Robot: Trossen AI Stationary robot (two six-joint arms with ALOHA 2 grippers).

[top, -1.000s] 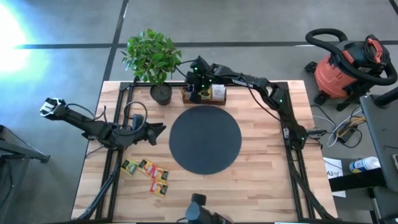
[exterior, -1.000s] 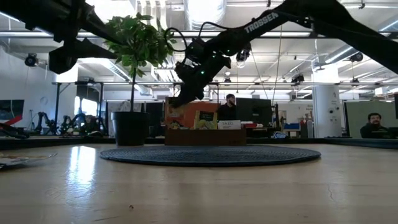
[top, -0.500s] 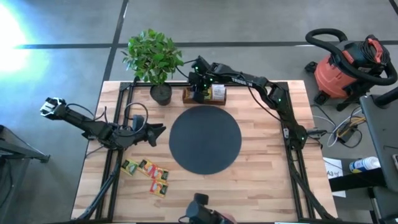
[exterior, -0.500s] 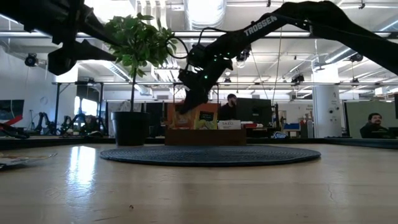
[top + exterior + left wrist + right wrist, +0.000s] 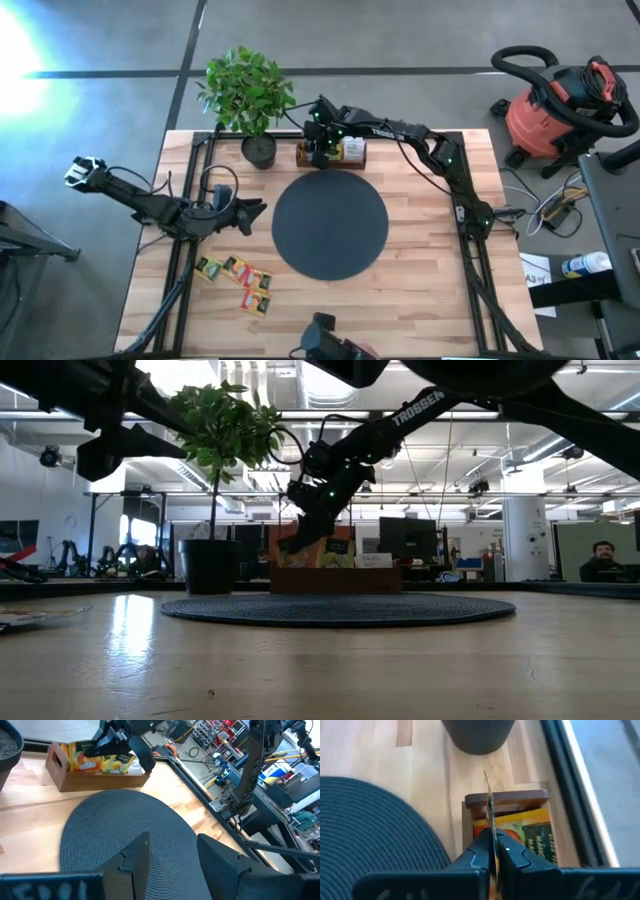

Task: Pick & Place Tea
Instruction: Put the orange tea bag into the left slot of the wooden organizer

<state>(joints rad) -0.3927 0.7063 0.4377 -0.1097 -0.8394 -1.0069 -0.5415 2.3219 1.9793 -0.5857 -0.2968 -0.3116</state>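
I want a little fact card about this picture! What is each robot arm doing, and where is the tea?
right gripper: shut on a thin tea sachet, held edge-on above the wooden tray
left gripper: open, empty, waiting over the table's left side beside the black mat
wooden tray: at the far edge of the table, next to the potted plant, with more sachets standing in it
loose sachets: several lying on the table near its front left
black mat: nothing on it

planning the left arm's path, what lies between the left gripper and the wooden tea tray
In the high view, bare wood and the edge of the black disc separate the left gripper from the wooden tray.
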